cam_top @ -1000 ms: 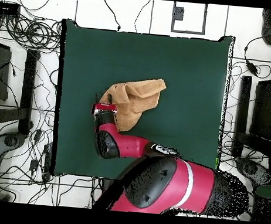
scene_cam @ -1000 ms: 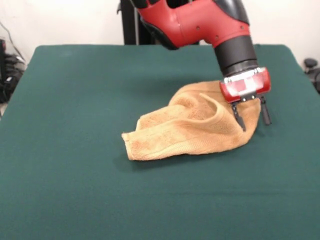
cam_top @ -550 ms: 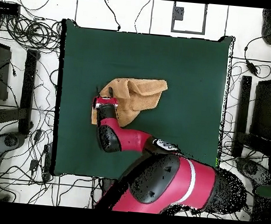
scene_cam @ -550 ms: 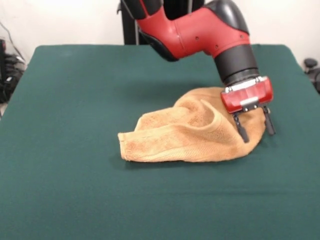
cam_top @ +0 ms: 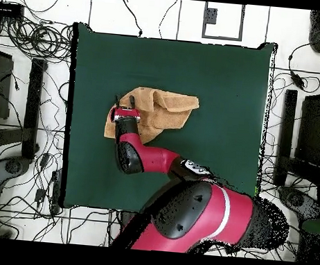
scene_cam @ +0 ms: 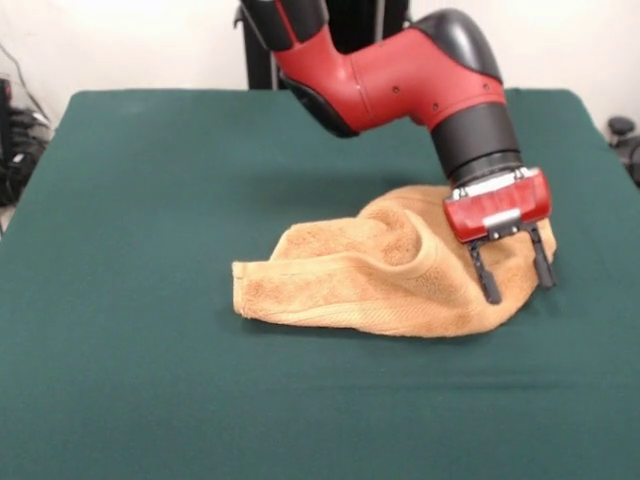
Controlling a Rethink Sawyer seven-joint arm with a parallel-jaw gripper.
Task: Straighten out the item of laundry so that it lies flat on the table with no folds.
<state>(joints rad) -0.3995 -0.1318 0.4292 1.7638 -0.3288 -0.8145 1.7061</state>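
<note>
A: Where does the small orange-tan terry hand towel (scene_cam: 385, 285) lie?

B: On the large table covered in dark green felt-like cloth (scene_cam: 150, 380), right of centre in the front view. It is bunched, not flat: a raised fold runs along its middle, and one hemmed edge sits as a thick roll at its left end. In the overhead view the same towel (cam_top: 158, 110) shows as an irregular shape left of the table's centre, with a flap doubled over towards the right.

A: And the red-and-black arm's gripper (scene_cam: 515, 285)?

B: It hangs over the towel's right end in the front view. Its two thin black fingers (scene_cam: 484, 280) point down and stand apart, one in front of the cloth and the other at the towel's right edge. The tips reach down near the table surface.

A: Has it hold of the cloth?

B: The fingers are spread with towel between them, but they do not pinch it. From above, the gripper (cam_top: 123, 112) sits at the towel's left part, and the fingertips show beyond the red wrist block.
</note>
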